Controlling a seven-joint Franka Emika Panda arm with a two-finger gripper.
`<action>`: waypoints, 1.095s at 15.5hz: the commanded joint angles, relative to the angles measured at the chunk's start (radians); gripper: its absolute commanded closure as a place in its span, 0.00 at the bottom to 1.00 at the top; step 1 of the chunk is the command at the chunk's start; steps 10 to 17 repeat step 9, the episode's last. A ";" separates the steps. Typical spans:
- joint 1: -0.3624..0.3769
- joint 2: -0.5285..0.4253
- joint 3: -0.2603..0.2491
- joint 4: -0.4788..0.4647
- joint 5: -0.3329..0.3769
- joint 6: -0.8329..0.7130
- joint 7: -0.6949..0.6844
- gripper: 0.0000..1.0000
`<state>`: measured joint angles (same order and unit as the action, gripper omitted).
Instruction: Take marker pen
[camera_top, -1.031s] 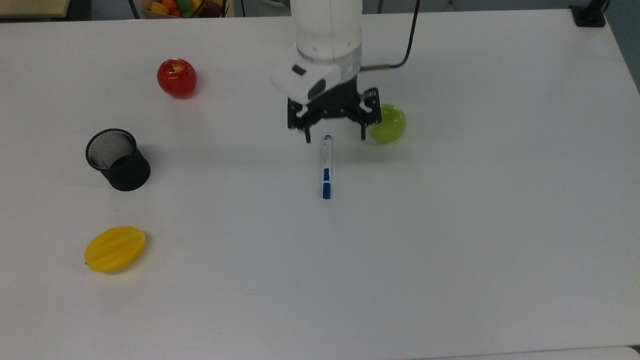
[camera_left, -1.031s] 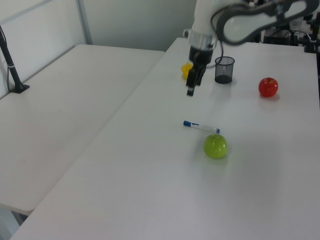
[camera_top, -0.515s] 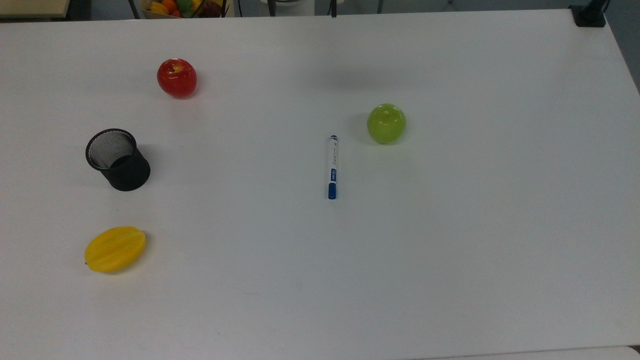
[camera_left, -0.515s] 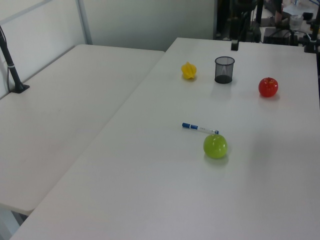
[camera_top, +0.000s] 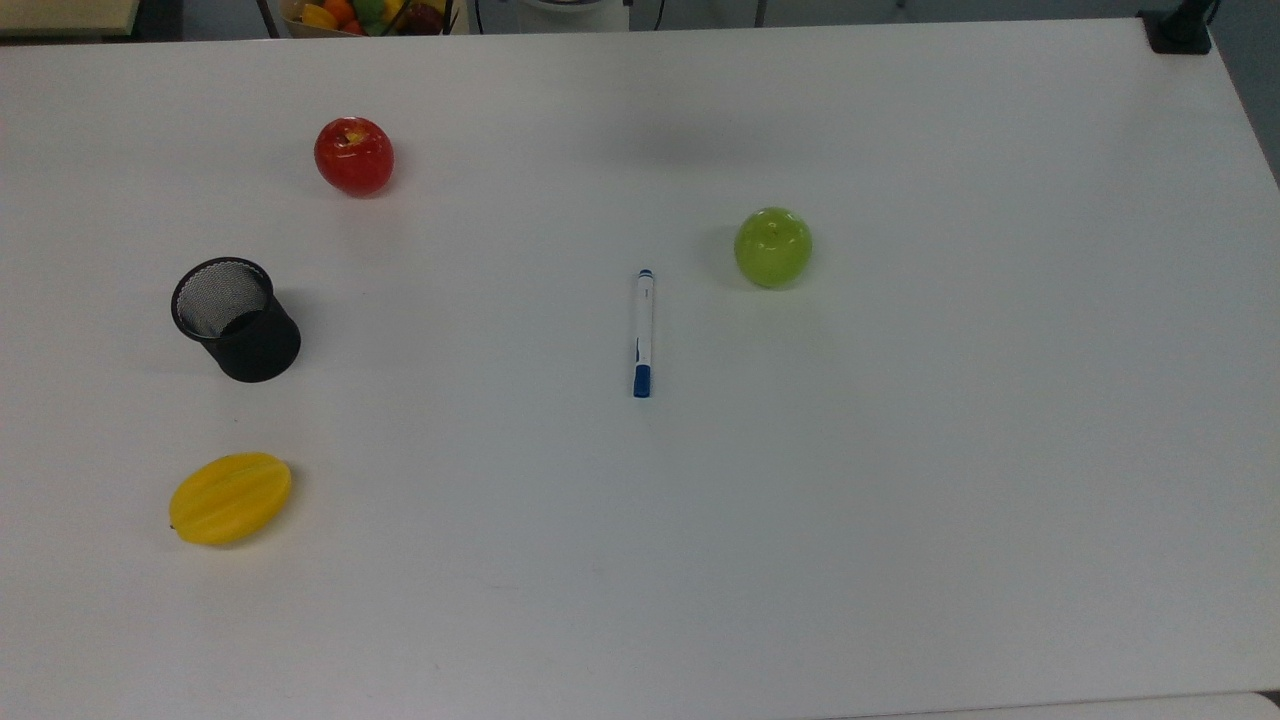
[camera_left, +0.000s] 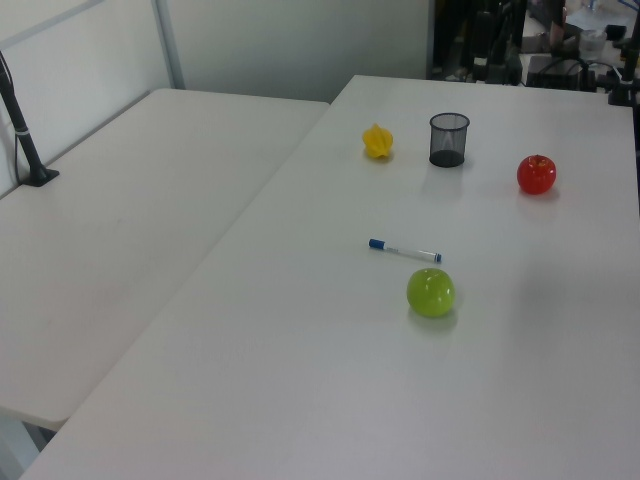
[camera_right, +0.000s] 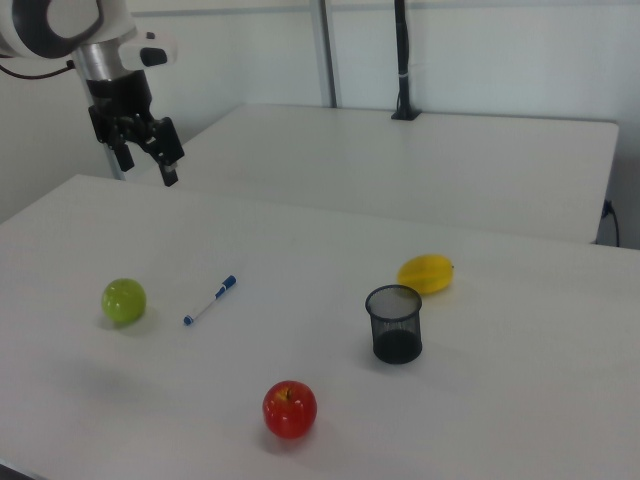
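- Red apple (camera_right: 290, 408) sits nearest in the right view, then the black mesh pen cup (camera_right: 396, 323) and yellow ridged fruit (camera_right: 426, 273)
- The slim white marker pen with a blue cap (camera_top: 643, 333) lies flat on the white counter (camera_top: 900, 450) — near the glossy green apple (camera_top: 773, 246), not touching it
- Farthest back, the black two-finger end effector (camera_right: 146, 160) hangs high above the counter, well apart from the marker — fingers spread apart, empty
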<state>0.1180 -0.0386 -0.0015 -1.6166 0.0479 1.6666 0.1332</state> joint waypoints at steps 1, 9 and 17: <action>0.046 0.017 -0.072 -0.023 0.000 0.079 -0.188 0.00; 0.045 0.014 -0.074 -0.025 0.000 0.079 -0.225 0.00; 0.045 0.014 -0.074 -0.025 0.000 0.079 -0.225 0.00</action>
